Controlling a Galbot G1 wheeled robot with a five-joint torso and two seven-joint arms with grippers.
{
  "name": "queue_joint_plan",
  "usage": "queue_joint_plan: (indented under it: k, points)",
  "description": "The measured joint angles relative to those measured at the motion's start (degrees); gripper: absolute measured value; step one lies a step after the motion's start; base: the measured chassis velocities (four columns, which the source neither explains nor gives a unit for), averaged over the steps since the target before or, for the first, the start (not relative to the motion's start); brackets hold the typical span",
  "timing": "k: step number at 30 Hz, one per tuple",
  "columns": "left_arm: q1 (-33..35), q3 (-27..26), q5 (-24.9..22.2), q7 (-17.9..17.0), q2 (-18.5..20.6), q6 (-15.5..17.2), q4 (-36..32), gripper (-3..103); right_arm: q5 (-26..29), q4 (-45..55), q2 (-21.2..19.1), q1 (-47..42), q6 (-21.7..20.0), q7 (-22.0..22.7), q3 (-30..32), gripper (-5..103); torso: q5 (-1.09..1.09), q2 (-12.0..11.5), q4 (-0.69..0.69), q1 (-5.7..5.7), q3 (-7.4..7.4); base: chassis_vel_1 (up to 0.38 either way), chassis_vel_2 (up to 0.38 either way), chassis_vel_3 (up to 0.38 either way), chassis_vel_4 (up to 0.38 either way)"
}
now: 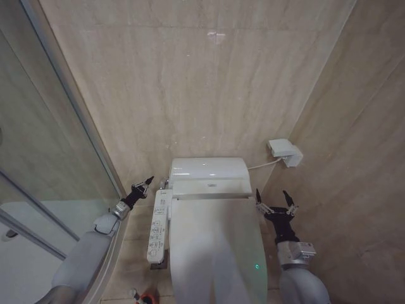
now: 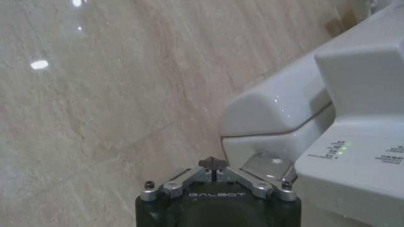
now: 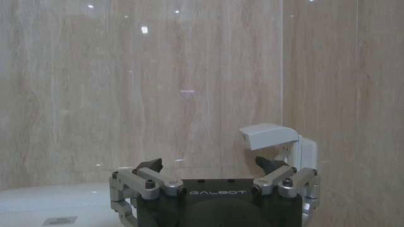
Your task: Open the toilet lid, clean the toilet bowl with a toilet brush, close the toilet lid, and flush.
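Jaws: right gripper (image 1: 274,201) spread wide, left gripper (image 1: 143,184) pinched together; toilet lid (image 1: 215,247) down.

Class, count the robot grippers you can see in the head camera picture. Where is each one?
2. The left gripper is beside the toilet's left side, by the button panel. The right gripper is beside the closed toilet lid, on its right.

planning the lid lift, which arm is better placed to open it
Probably the right. The right gripper hovers open just beside the closed toilet lid, near its rear edge. The left gripper is shut and sits farther off, beyond the button panel.
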Motion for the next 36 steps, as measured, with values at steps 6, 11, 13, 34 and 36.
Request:
queue_joint_plan:
  k: [6, 11, 13, 34, 36]
  points:
    - [0.32, -0.06, -0.11, 0.48, -0.09, -0.03, -0.64, 0, 0.00, 0.00, 0.00, -0.04, 0.00, 0.00, 0.00, 100, 0.00, 0.01, 0.00, -0.04, -0.01, 0.000, 0.000, 0.000, 0.000]
    - [0.33, 0.06, -0.12, 0.81, -0.14, -0.12, -0.79, 0, 0.00, 0.00, 0.00, -0.03, 0.00, 0.00, 0.00, 100, 0.01, 0.00, -0.01, -0.04, -0.01, -0.008, 0.008, 0.011, -0.010]
    - [0.29, 0.17, -0.12, 0.87, -0.14, -0.17, -0.79, 0, 0.00, 0.00, 0.00, -0.03, 0.00, 0.00, 0.00, 100, 0.00, 0.00, -0.01, -0.02, 0.00, -0.053, 0.047, 0.054, -0.056]
    - [-0.29, 2.94, -1.69, 7.64, 0.92, -3.81, 1.46, 0, 0.00, 0.00, 0.00, -0.03, 0.00, 0.00, 0.00, 100, 0.00, 0.00, -0.01, -0.03, 0.00, -0.008, 0.008, 0.007, -0.005]
    - [-0.32, 3.25, -2.04, 7.70, 1.00, -3.81, 1.60, 0, 0.00, 0.00, 0.00, -0.03, 0.00, 0.00, 0.00, 100, 0.01, 0.00, 0.00, -0.03, 0.00, 0.000, 0.000, 0.000, 0.000]
